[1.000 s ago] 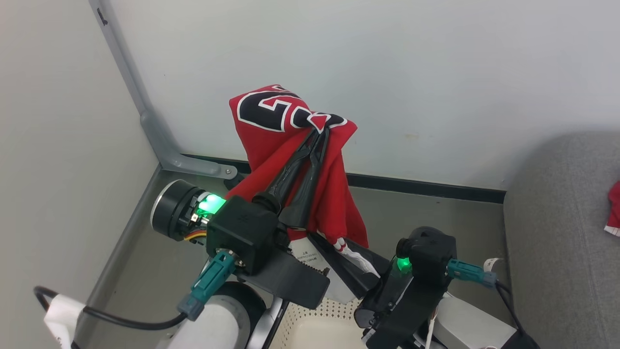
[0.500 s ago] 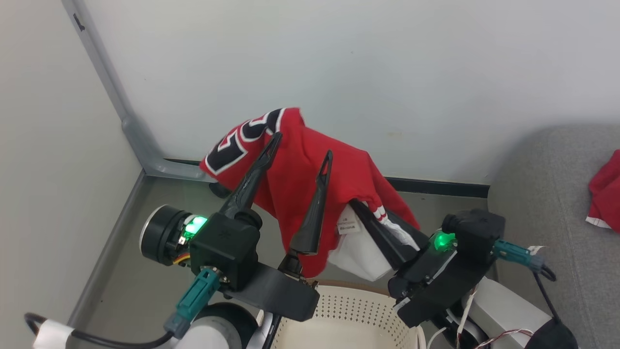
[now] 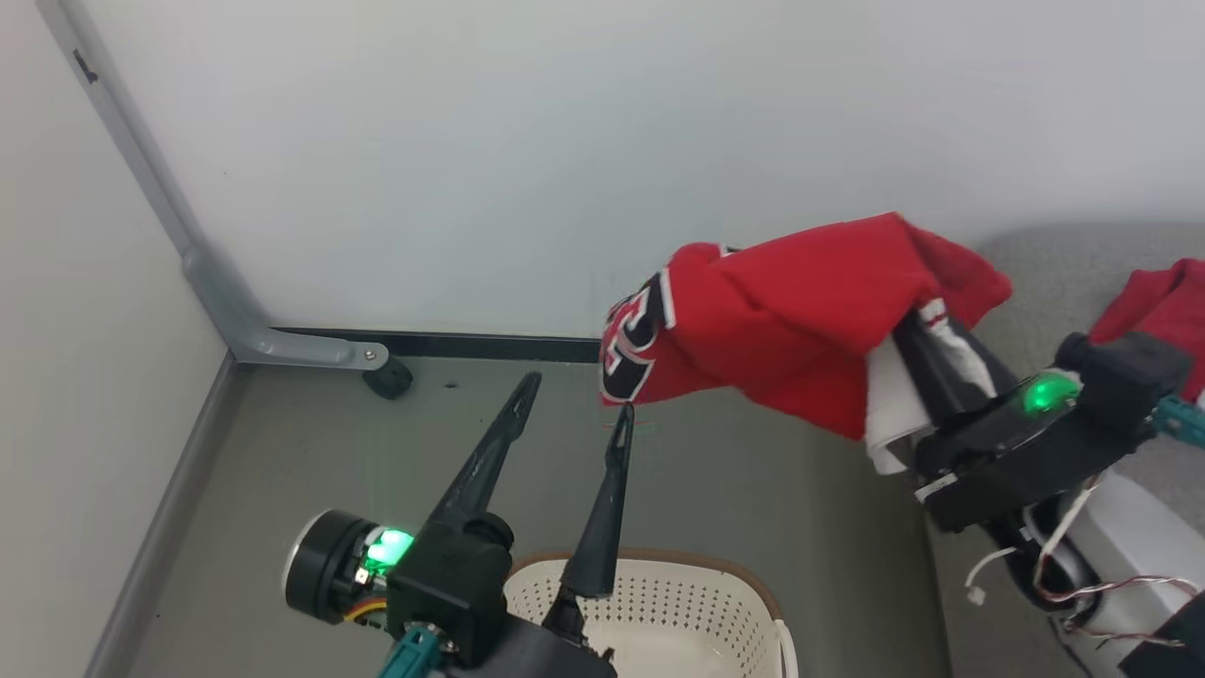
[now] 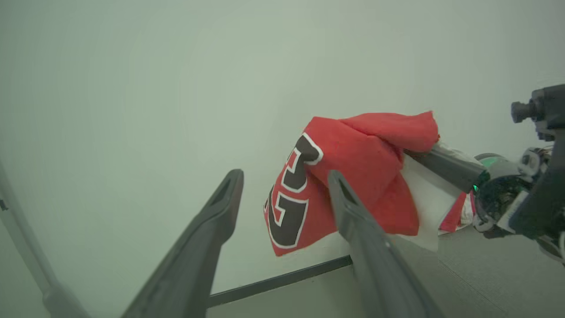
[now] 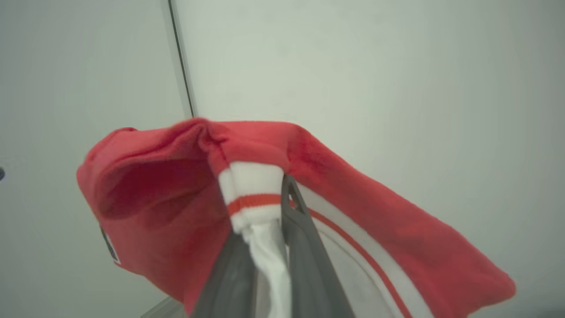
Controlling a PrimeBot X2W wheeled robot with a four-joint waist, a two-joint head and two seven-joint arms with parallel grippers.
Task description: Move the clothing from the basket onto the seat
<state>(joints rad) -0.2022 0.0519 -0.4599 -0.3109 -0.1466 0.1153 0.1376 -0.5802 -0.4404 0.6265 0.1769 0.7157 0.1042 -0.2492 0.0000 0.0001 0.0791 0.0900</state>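
The basket (image 3: 678, 598) sits nearest, and the left gripper (image 3: 579, 395) is above it, fingers spread wide and empty. Beyond, the right gripper (image 5: 265, 212) pinches the white cuff of a red garment (image 3: 791, 320), which hangs over the floor (image 3: 753, 490), short of the edge of the seat (image 3: 1083, 254). That thin pinch could slip (the fabric hangs slack). The lettered end could also snag the left fingertip just below it. Another red piece (image 3: 1153, 301) lies on the seat.

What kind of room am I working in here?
Probably a mock living-room corner: grey sofa seat, perforated laundry basket on bare grey floor, plain white walls.
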